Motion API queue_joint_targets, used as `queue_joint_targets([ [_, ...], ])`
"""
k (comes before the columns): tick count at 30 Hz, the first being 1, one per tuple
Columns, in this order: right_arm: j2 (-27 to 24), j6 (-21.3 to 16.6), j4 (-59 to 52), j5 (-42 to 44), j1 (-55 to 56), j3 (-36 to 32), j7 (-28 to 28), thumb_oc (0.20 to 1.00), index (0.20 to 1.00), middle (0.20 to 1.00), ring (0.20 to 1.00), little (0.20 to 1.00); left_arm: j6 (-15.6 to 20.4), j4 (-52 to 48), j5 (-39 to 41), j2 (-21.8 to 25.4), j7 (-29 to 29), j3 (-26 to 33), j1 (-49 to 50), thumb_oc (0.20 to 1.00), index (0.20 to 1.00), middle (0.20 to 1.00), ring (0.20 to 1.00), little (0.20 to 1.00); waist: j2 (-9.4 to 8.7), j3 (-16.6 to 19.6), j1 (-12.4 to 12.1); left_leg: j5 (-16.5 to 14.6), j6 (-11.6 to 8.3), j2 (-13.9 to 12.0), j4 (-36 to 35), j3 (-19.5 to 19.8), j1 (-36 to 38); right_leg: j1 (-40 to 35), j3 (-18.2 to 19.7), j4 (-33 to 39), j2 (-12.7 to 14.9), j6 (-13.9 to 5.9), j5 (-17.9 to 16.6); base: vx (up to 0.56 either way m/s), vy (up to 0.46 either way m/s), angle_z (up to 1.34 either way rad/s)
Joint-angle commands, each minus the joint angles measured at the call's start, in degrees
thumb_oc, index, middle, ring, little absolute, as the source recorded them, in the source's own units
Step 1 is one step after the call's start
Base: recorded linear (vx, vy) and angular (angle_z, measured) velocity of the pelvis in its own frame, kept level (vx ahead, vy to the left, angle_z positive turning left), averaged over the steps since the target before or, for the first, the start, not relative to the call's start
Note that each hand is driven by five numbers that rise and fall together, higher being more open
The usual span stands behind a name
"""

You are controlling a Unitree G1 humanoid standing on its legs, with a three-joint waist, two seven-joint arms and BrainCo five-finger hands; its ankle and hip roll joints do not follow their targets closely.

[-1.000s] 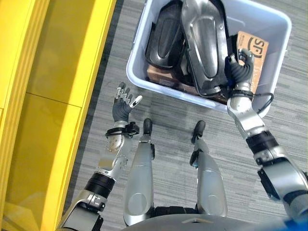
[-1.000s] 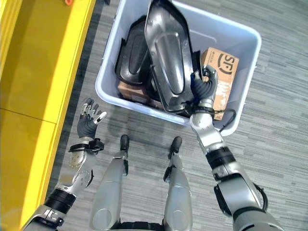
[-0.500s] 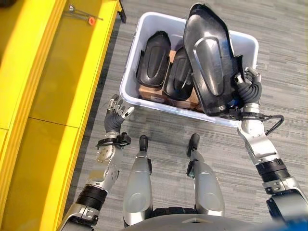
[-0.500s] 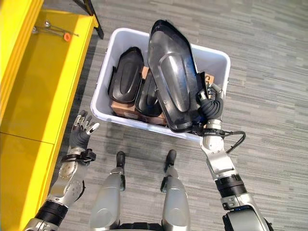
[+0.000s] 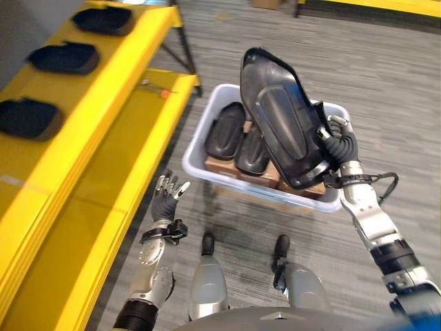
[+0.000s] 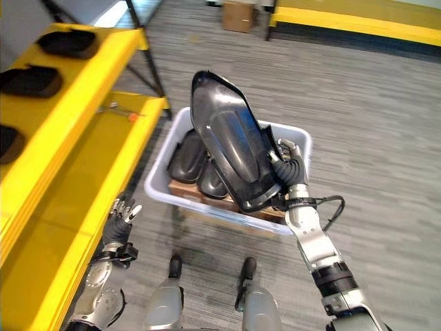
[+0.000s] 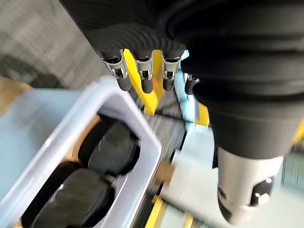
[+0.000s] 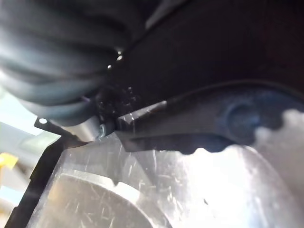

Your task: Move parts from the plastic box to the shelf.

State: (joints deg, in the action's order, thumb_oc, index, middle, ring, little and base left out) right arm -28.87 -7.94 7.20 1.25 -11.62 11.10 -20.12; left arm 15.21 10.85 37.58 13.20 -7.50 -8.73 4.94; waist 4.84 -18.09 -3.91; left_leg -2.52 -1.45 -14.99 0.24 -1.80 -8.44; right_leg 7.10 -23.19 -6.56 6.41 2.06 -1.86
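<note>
My right hand [image 5: 339,146] is shut on the lower edge of a large black moulded part [image 5: 279,127], held up tilted above the pale plastic box [image 5: 195,164]. The same part [image 8: 190,118] shows close up in the right wrist view. Two smaller black parts [image 5: 226,129] lie in the box on brown cartons. The yellow shelf [image 5: 83,89] runs along the left, with three black parts [image 5: 60,56] on its upper level. My left hand [image 5: 165,200] hangs open and empty between the shelf and the box, its fingers [image 7: 145,76] straight in the left wrist view.
A small orange-tipped tool [image 5: 155,86] lies on the lower yellow shelf level. A black shelf leg [image 5: 186,52] stands behind the box. A brown carton [image 6: 238,15] and another yellow rack [image 6: 358,21] stand far back on the grey floor.
The camera has lifted, so the shelf's upper level and far floor have come into sight. My right hand has raised the large black part higher above the box. The left hand stays open.
</note>
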Motion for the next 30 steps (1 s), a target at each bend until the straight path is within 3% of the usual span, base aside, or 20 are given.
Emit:
queue_joint_targets([
  [1, 0.82, -3.78, -5.47, 0.53, 0.92, -5.49, -0.01, 0.2, 0.2, 0.2, 0.2, 0.2, 1.37, -2.12, -0.56, 2.54, 1.1, -0.44, -1.07, 1.0, 1.0, 1.0, 1.0, 1.0, -2.17, 2.66, 1.3, 11.18, -5.85, -1.61, 9.63, -5.04, -0.9, -1.87, 0.08, -7.54, 7.65, -6.38, 7.37, -0.04, 0.071, 1.45],
  [3, 1.12, -3.49, -5.98, 0.4, 1.88, -5.97, -0.06, 0.2, 0.2, 0.2, 0.2, 0.2, 1.21, -2.35, -0.62, 2.52, 1.11, -0.2, -1.47, 1.0, 1.0, 1.0, 1.0, 1.0, -2.09, 3.08, 1.7, 9.31, -5.73, -1.69, 10.61, -5.54, 0.01, -2.36, -0.99, -7.78, 8.74, -6.7, 7.22, 0.02, 0.17, 1.31],
  [4, 2.82, -2.88, -6.49, 2.14, 4.21, -7.48, 0.36, 0.2, 0.2, 0.2, 0.2, 0.2, 0.87, -2.73, -1.24, 2.58, 1.06, -0.64, -2.3, 1.0, 1.0, 1.0, 1.0, 1.0, -1.17, 4.67, 2.23, 5.09, -4.8, 1.07, 7.86, -6.06, 2.02, -4.63, -3.86, -8.58, 12.07, -8.72, 5.59, 0.15, 0.325, 1.38],
  [7, 4.21, -1.96, -5.41, 2.76, 3.6, -7.82, 0.37, 0.2, 0.2, 0.2, 0.2, 0.2, 1.07, -4.26, -2.31, 4.26, 0.87, 0.41, -3.6, 1.0, 1.0, 1.0, 1.0, 1.0, -1.84, 5.44, 0.61, 0.96, -3.36, 5.43, 11.09, -4.75, 0.18, -7.76, -6.45, -8.28, 17.5, -10.79, 2.17, 0.14, 0.365, 1.27],
  [9, 4.47, -1.92, -5.27, 2.67, 3.49, -8.05, 0.24, 0.2, 0.2, 0.2, 0.2, 0.2, 1.03, -4.44, -2.84, 4.63, 0.86, 0.93, -3.36, 1.0, 1.0, 1.0, 1.0, 1.0, -2.19, 5.7, 0.29, 0.35, -2.98, 6.22, 11.5, -4.78, -0.19, -8.53, -7.27, -7.38, 18.48, -11.61, 0.84, 0.08, 0.213, 0.64],
  [10, 5.72, -1.61, -4.48, 2.7, 2.88, -7.81, 0.0, 0.2, 0.2, 0.2, 0.2, 0.2, 1.43, -5.08, -3.2, 4.94, 0.45, 1.67, -3.05, 1.0, 1.0, 1.0, 1.0, 1.0, -2.89, 6.19, -0.62, -0.91, -2.08, 8.69, 12.38, -4.37, -1.35, -9.3, -8.39, -6.24, 20.69, -13.12, -2.47, 0.08, 0.257, 0.54],
  [13, 6.89, -1.47, -3.99, 2.69, 2.47, -7.97, -0.45, 0.2, 0.2, 0.2, 0.2, 0.2, 1.49, -5.13, -4.4, 5.3, -0.23, 2.71, -2.67, 1.0, 1.0, 1.0, 1.0, 1.0, -3.7, 7.04, -1.67, -2.44, -0.53, 11.51, 12.94, -3.9, -2.38, -10.34, -9.12, -5.08, 22.83, -14.51, -5.21, 0.1, 0.274, 0.57],
  [14, 7.32, -1.33, -3.89, 2.87, 2.7, -8.17, -0.49, 0.2, 0.2, 0.2, 0.2, 0.2, 1.2, -4.74, -5.0, 5.35, -0.23, 2.82, -2.6, 1.0, 1.0, 1.0, 1.0, 1.0, -4.0, 7.45, -1.94, -2.69, 0.29, 12.94, 12.7, -3.29, -2.62, -10.36, -8.87, -5.8, 23.53, -14.66, -5.9, 0.12, 0.327, 0.39],
  [15, 8.21, -1.18, -3.78, 3.54, 3.78, -8.5, -0.32, 0.2, 0.2, 0.2, 0.2, 0.2, 0.8, -3.97, -5.48, 5.41, -0.19, 2.8, -2.57, 1.0, 1.0, 1.0, 1.0, 1.0, -4.49, 7.75, -1.0, -1.41, 2.05, 15.22, 11.0, -1.97, -2.45, -8.71, -5.11, -7.87, 23.05, -12.85, -7.95, 0.07, 0.229, 0.3],
  [16, 8.23, -1.18, -3.78, 3.54, 3.78, -8.48, -0.32, 0.2, 0.2, 0.2, 0.2, 0.2, 0.8, -3.96, -5.48, 5.42, -0.19, 2.82, -2.55, 1.0, 1.0, 1.0, 1.0, 1.0, -4.61, 7.89, -1.05, -1.27, 2.1, 15.32, 10.81, -2.07, -2.51, -8.4, -4.94, -8.03, 23.19, -12.87, -7.92, 0.06, 0.193, 0.52],
  [17, 8.33, -1.26, -3.74, 3.78, 3.98, -8.57, -0.22, 0.2, 0.2, 0.2, 0.2, 0.2, 0.67, -3.5, -5.16, 5.19, -0.53, 2.66, -2.81, 1.0, 1.0, 1.0, 1.0, 1.0, -4.41, 7.87, -0.23, -0.58, 2.44, 15.96, 9.66, -0.98, -2.11, -6.51, 0.63, -9.2, 20.74, -12.07, -7.49, 0.05, 0.118, 0.77],
  [18, 8.31, -1.41, -4.31, 4.1, 4.77, -8.95, -0.06, 0.2, 0.2, 0.2, 0.2, 0.2, 0.67, -2.66, -4.29, 5.04, -0.61, 2.55, -3.54, 1.0, 1.0, 1.0, 1.0, 1.0, -4.1, 7.71, 1.11, 0.71, 2.86, 16.65, 7.31, 0.9, -1.32, -3.7, 8.09, -10.48, 15.81, -10.88, -5.75, 0.18, 0.218, 0.92],
  [19, 8.19, -1.97, -4.74, 4.74, 6.74, -9.76, 0.43, 0.2, 0.2, 0.2, 0.2, 0.2, 0.45, -3.15, -5.45, 4.95, -0.39, 2.11, -4.06, 1.0, 1.0, 1.0, 1.0, 1.0, -3.6, 7.61, 2.65, 1.99, 3.42, 17.46, 4.18, 3.99, 0.69, -0.6, 16.18, -13.16, 7.18, -8.97, 0.86, 0.15, 0.159, 0.66],
  [20, 8.16, -1.98, -4.76, 4.74, 6.75, -9.79, 0.45, 0.2, 0.2, 0.2, 0.2, 0.2, 0.44, -3.17, -5.47, 4.92, -0.41, 2.1, -4.07, 1.0, 1.0, 1.0, 1.0, 1.0, -3.55, 7.7, 2.61, 2.21, 3.35, 17.37, 3.97, 3.98, 0.62, -0.36, 16.2, -13.27, 7.1, -8.86, 0.82, 0.2, 0.137, 0.6],
  [21, 8.45, -2.35, -4.73, 4.75, 7.76, -10.2, 0.22, 0.2, 0.2, 0.2, 0.2, 0.2, 0.23, -3.18, -6.45, 4.75, -0.22, 1.7, -4.97, 1.0, 1.0, 1.0, 1.0, 1.0, -3.6, 7.39, 3.67, 2.95, 3.62, 18.04, 2.59, 5.85, 1.79, 1.9, 19.41, -14.02, 1.88, -7.6, 3.97, 0.1, 0.014, 0.79],
  [23, 9.14, -2.99, -3.95, 5.75, 7.56, -10.15, 0.1, 0.2, 0.2, 0.2, 0.2, 0.2, 0.27, -2.77, -6.99, 4.45, -0.47, 1.16, -6.04, 1.0, 1.0, 1.0, 1.0, 1.0, -4.21, 7.25, 4.45, 3.37, 3.68, 18.72, 1.37, 7.72, 2.56, 3.75, 21.84, -11.38, -1.88, -7.12, 4.4, 0.09, -0.023, 0.93],
  [24, 9.13, -3.06, -3.85, 5.78, 7.48, -10.12, 0.1, 0.2, 0.2, 0.2, 0.2, 0.2, 0.28, -2.73, -6.99, 4.45, -0.47, 1.17, -6.08, 1.0, 1.0, 1.0, 1.0, 1.0, -4.16, 7.28, 4.44, 3.36, 3.65, 18.62, 1.19, 7.74, 2.64, 3.72, 21.83, -11.32, -1.97, -7.07, 4.42, 0.09, -0.067, 0.55],
  [26, 9.11, -3.61, -3.8, 6.05, 7.16, -9.99, -0.16, 0.2, 0.2, 0.2, 0.2, 0.2, 0.39, -2.16, -7.49, 4.3, -0.35, 0.53, -7.01, 1.0, 1.0, 1.0, 1.0, 1.0, -5.3, 6.45, 5.66, 3.01, 3.93, 20.53, 1.24, 10.38, 3.86, 7.78, 26.81, -6.16, -6.75, -7.26, 1.25, 0.11, -0.076, 0.42],
  [27, 9.11, -3.65, -3.76, 6.04, 7.14, -9.98, -0.16, 0.2, 0.2, 0.2, 0.2, 0.2, 0.4, -2.14, -7.5, 4.3, -0.36, 0.53, -7.02, 1.0, 1.0, 1.0, 1.0, 1.0, -5.19, 6.44, 5.75, 2.87, 3.92, 20.43, 1.26, 10.51, 3.93, 7.54, 26.69, -5.85, -6.83, -7.23, 1.19, 0.14, -0.083, 0.54],
  [30, 8.7, -3.76, -3.61, 6.61, 7.07, -9.79, 0.07, 0.2, 0.2, 0.2, 0.2, 0.2, 0.75, -1.88, -7.79, 3.75, 0.19, 0.26, -6.71, 1.0, 1.0, 1.0, 1.0, 1.0, -5.96, 5.6, 6.72, 1.78, 3.9, 22.43, 1.73, 13.53, 5.68, 8.73, 28.41, 0.24, -7.3, -7.97, -3.25, 0.13, -0.084, 0.9],
])
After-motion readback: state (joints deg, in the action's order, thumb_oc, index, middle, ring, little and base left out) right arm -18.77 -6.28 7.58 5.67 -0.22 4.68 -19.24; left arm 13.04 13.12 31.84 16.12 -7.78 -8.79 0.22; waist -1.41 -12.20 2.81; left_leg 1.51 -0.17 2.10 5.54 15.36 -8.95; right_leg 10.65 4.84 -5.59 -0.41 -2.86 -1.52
